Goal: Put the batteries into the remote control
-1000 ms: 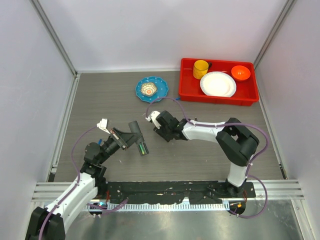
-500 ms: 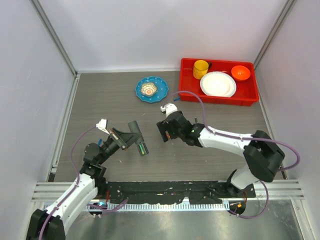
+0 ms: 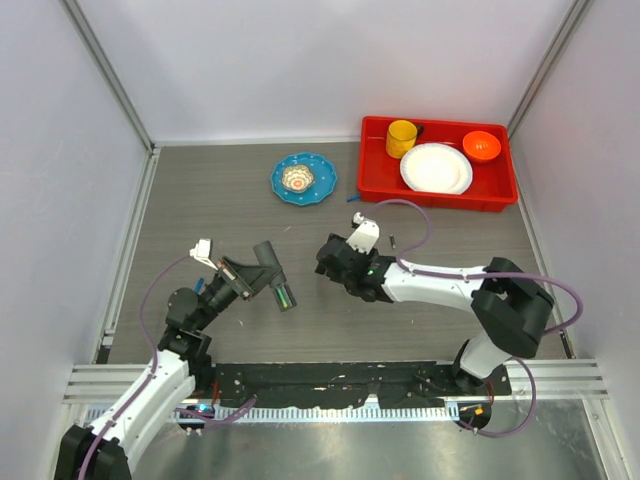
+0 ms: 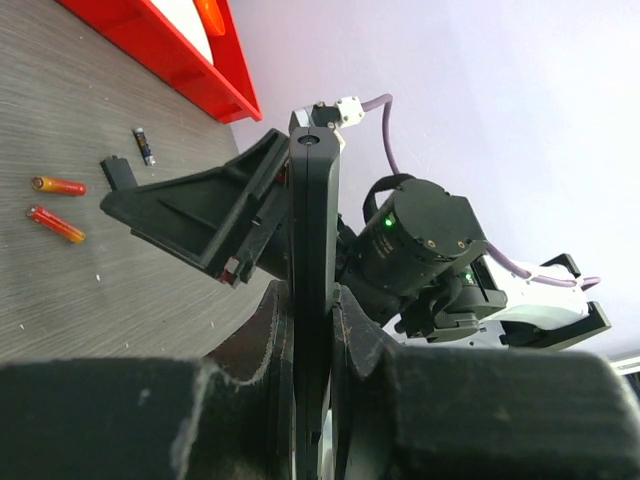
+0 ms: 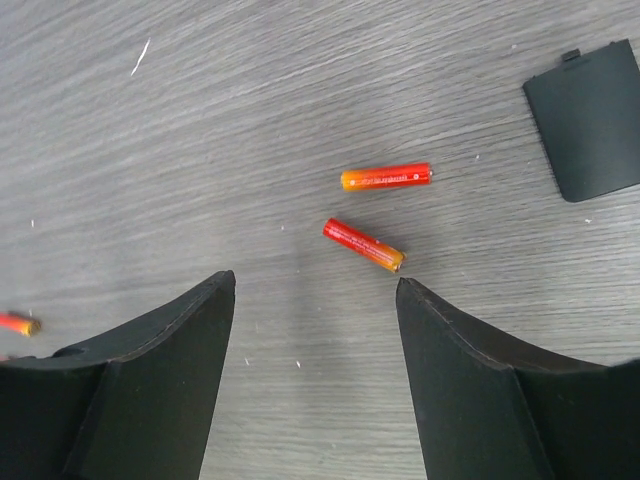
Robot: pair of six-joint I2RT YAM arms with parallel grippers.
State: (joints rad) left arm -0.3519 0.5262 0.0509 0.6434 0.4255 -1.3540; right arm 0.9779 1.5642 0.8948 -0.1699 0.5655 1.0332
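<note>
Batteries (image 5: 386,178) on table (image 5: 200,120) under right gripper (image 5: 315,285) (flat cover (image 5: 588,118) beside them); remote control (image 4: 312,200) in left gripper (image 4: 312,310).

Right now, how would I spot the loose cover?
On the grey table, look just ahead of the right hand. Beside two orange batteries lies the cover: flat, black, squarish with a small tab, not thin and round like them.

A red tray (image 3: 376,176) holds a yellow cup (image 3: 402,137), white plate (image 3: 436,167) and orange bowl (image 3: 482,146).

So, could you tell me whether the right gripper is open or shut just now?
Open: the right gripper has its fingers wide apart, holding nothing, above two batteries lying on the table.
</note>
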